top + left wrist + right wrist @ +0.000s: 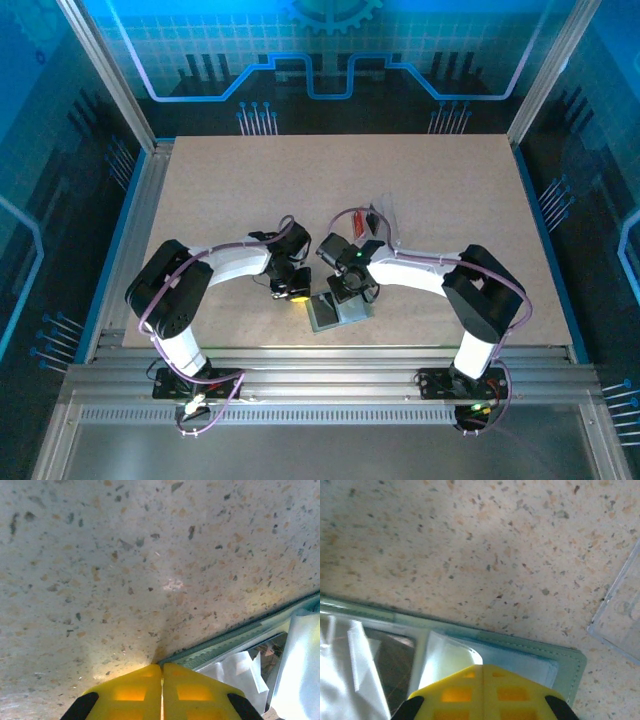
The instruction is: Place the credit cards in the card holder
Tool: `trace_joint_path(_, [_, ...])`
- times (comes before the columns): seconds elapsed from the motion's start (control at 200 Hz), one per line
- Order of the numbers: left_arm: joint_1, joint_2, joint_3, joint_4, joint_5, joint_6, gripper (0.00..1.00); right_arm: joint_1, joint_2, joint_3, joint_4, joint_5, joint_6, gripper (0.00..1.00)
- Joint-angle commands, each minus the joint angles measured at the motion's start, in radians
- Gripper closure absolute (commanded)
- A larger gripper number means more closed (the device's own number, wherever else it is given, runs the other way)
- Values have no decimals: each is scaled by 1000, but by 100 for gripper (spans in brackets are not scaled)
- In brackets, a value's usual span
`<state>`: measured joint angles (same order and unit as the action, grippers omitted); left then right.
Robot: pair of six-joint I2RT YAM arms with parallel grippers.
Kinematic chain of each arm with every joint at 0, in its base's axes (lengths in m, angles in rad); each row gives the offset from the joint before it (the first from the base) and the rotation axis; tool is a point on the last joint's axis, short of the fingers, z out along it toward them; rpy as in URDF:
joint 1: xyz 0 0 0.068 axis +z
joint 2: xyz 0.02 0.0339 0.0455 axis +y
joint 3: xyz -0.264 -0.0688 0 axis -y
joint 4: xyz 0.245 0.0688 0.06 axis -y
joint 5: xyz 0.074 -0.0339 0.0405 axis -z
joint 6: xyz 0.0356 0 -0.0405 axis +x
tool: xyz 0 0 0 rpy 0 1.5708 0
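You are touching both closed grippers to the card holder [566, 664]: left gripper [161, 677] at ten o'clock, right gripper [482, 672] at one.

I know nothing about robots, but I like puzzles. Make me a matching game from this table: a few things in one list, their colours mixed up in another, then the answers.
Things:
1. card holder
2. credit card lying on the table beyond the arms
3. left gripper
4. plastic pouch

Colours:
A. yellow
B. clear, see-through
C. pale green
D. red

Pairs: 1-C, 2-D, 3-A, 4-B.
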<state>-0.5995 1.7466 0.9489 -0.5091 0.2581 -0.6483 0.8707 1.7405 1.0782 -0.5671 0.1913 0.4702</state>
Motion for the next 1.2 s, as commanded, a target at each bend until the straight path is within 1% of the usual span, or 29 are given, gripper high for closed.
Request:
trace_joint_path(0.0, [-67, 137, -17, 335, -2, -2, 92, 22, -44, 53, -68, -73, 1, 100])
trace_joint_path(0.145, [-70, 140, -19, 348, 7, -11, 92, 21, -3, 72, -44, -196, 21, 99])
trace_joint_path(0.19, [-70, 140, -19, 351, 7, -13, 92, 21, 13, 75, -28, -232, 30, 95])
trace_joint_path(0.255, [-74, 139, -23, 354, 9, -17, 92, 21, 32, 80, -10, -274, 51, 87])
trace_joint_path(0.335, [-73, 133, -32, 362, 11, -23, 92, 11, 41, 65, 43, -342, 80, 84])
trace_joint_path(0.38, [-73, 131, -36, 364, 11, -26, 92, 2, 44, 53, 71, -370, 100, 79])
trace_joint_path(0.55, [-73, 125, -53, 384, 16, -43, 91, -22, 27, -7, 186, -470, 161, 66])
trace_joint_path(0.595, [-72, 125, -55, 385, 19, -48, 90, -22, 18, -22, 212, -495, 169, 65])
trace_joint_path(0.655, [-71, 120, -56, 388, 23, -51, 89, -20, 7, -31, 218, -495, 174, 64])
trace_joint_path(0.715, [-71, 109, -58, 390, 27, -54, 88, -17, -3, -25, 186, -451, 166, 64])
trace_joint_path(0.765, [-68, 97, -61, 392, 35, -58, 87, -15, -14, -22, 167, -434, 154, 62])
trace_joint_path(0.81, [-63, 85, -66, 396, 47, -62, 86, -14, -27, -26, 166, -437, 145, 58])
trace_joint_path(0.91, [-48, 50, -80, 395, 61, -68, 82, -15, -66, -30, 177, -475, 117, 54])
trace_joint_path(1.056, [-13, -2, -108, 401, 94, -74, 79, -45, -127, -31, 192, -535, 102, 49])
trace_joint_path(1.191, [26, -58, -140, 401, 122, -70, 77, -64, -152, -18, 126, -485, 81, 48])
